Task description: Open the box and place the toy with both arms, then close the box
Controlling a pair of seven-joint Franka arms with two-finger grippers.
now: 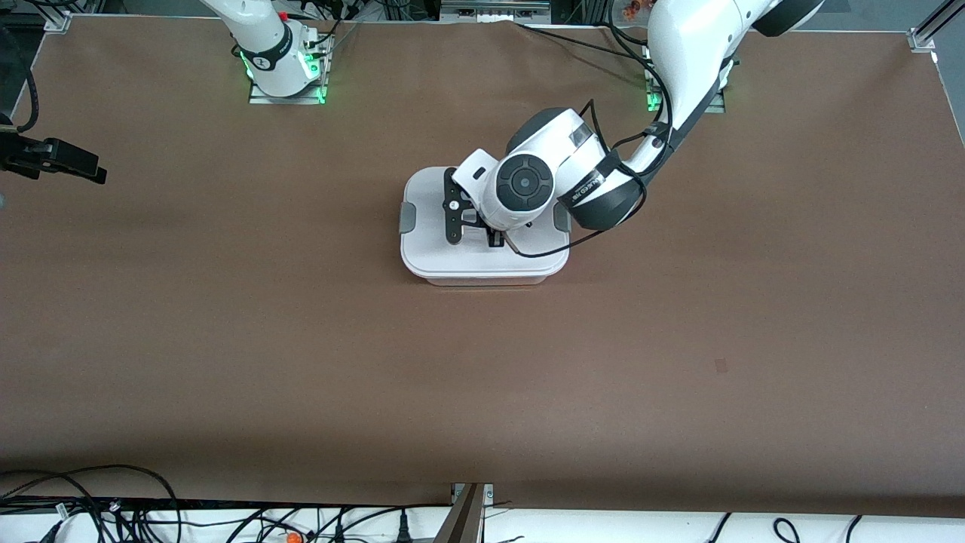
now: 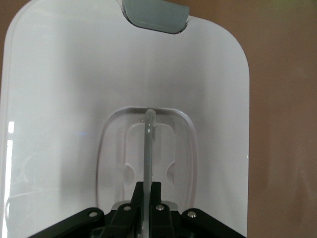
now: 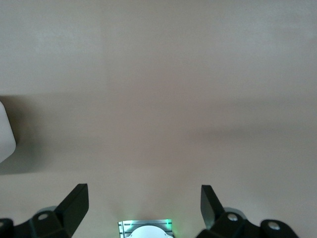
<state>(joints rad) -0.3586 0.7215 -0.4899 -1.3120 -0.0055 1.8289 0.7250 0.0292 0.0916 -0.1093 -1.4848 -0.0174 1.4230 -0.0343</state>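
The box [image 1: 486, 279] stands in the middle of the table with its white lid [image 1: 452, 256] on it. Grey clips [image 1: 407, 217] sit at the lid's two short ends; one clip [image 2: 155, 15] shows in the left wrist view. My left gripper [image 1: 494, 240] reaches down onto the lid's centre and is shut on the thin upright handle [image 2: 149, 144] in the recess, with the fingertips [image 2: 141, 191] pinching it from both sides. My right gripper [image 3: 143, 198] hangs open and empty, high over bare table at the right arm's end. The toy is out of view.
Brown table [image 1: 482, 377] stretches all round the box. The arm bases [image 1: 275, 53] with green lights stand at the table's edge farthest from the front camera. Cables [image 1: 90, 505] lie along the edge nearest that camera.
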